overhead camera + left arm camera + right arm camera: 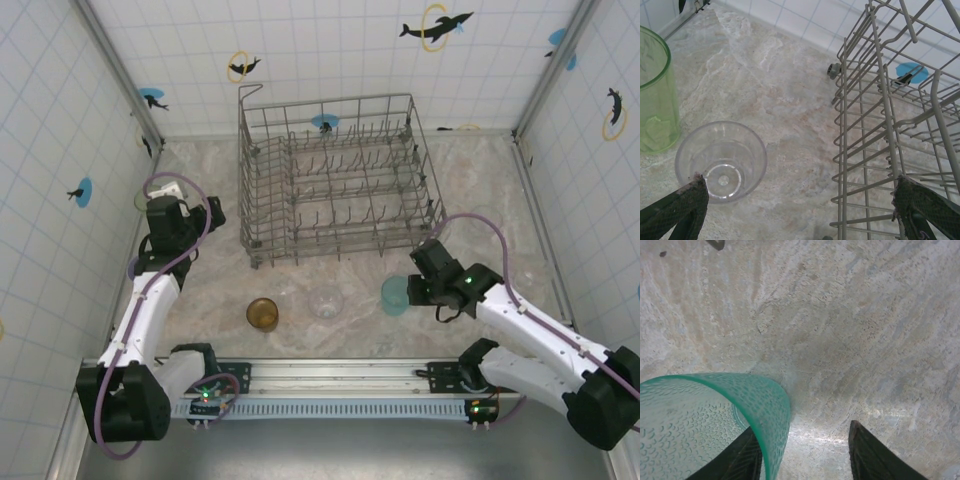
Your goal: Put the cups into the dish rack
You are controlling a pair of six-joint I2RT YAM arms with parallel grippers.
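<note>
On the left side of the worktop [210, 290], the left end effector [215, 213] hung released, its jaws spread wide and holding nothing. In its wrist view, that end effector [800, 182] pointed slantwise at the bare stone beside a green cup [655, 90], which stood upright at the far left. A clear cup [720, 160] stood just beside the green one, close to the left finger [680, 212]. To the right of these cups rose the wire side of the dish rack [875, 125]. From above, we saw the dish rack [340, 180] sitting at the back middle of the worktop, its tall loop at the rear left corner. In front of it, three cups stood in a row on the bare stone: an amber cup [262, 313], a second clear cup [326, 300] and a teal cup [396, 295]. The right end effector [413, 290] was at the teal cup. In the right wrist view, one finger [742, 460] showed dark through the teal cup [715, 415], and the other finger [875, 455] stood apart from the cup's wall. So we judged the right end effector [802, 427] not yet clenched on it.
</note>
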